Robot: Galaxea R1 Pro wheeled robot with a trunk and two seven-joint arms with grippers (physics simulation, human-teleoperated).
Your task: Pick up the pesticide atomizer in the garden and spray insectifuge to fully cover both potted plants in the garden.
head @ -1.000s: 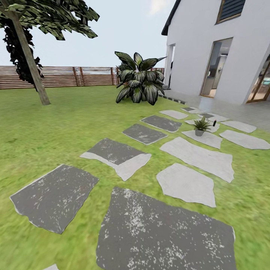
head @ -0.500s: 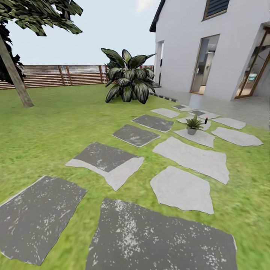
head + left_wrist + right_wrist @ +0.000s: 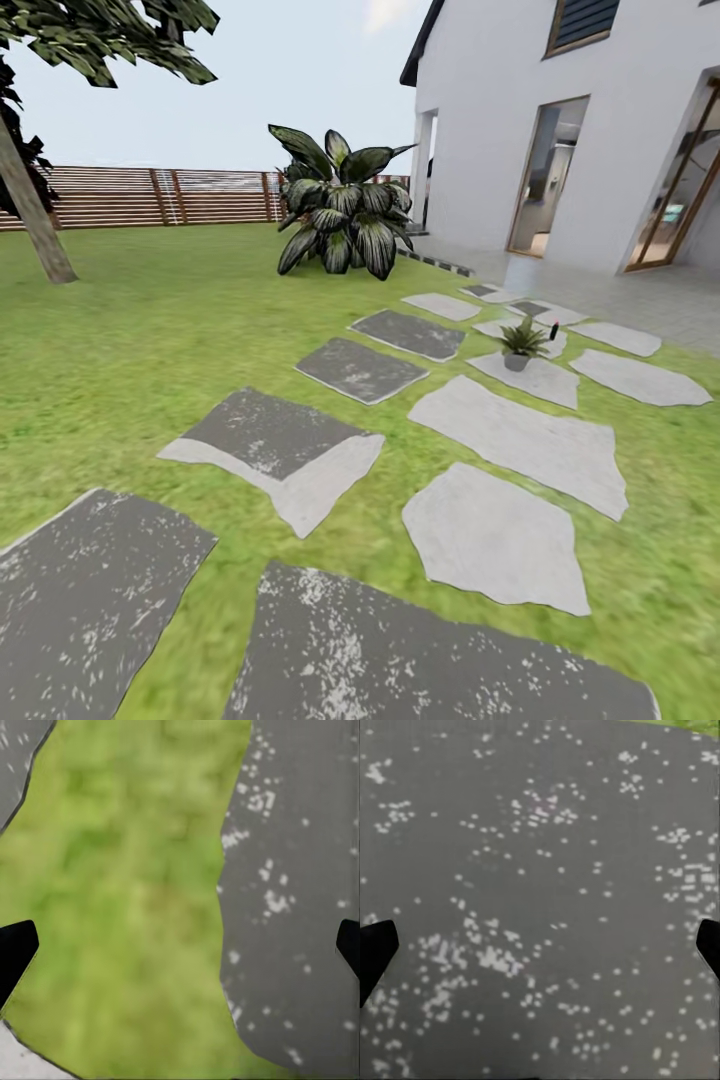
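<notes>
Head view: whole frame has shifted vs a sec ago, stones bigger and lower, so the base is rolling fwd, not the things. Garden lawn [image 3: 150, 330] w/ stepping stones [image 3: 520, 440] ahead; one potted plant [image 3: 520, 345] sits on a far stone, pesticide atomizer [image 3: 553, 329] just beside it. Approach underway. Left pincer [image 3: 180, 945] and right pincer [image 3: 540, 945] both wide open, empty.

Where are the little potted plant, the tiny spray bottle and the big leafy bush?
small green potted plant in a grey pot [image 3: 520, 343], head view, on its leaves.
tiny dark pesticide atomizer with a red top [image 3: 553, 329], head view, on its body.
big dark leafy bush [image 3: 345, 215], head view, on its middle leaves.
</notes>
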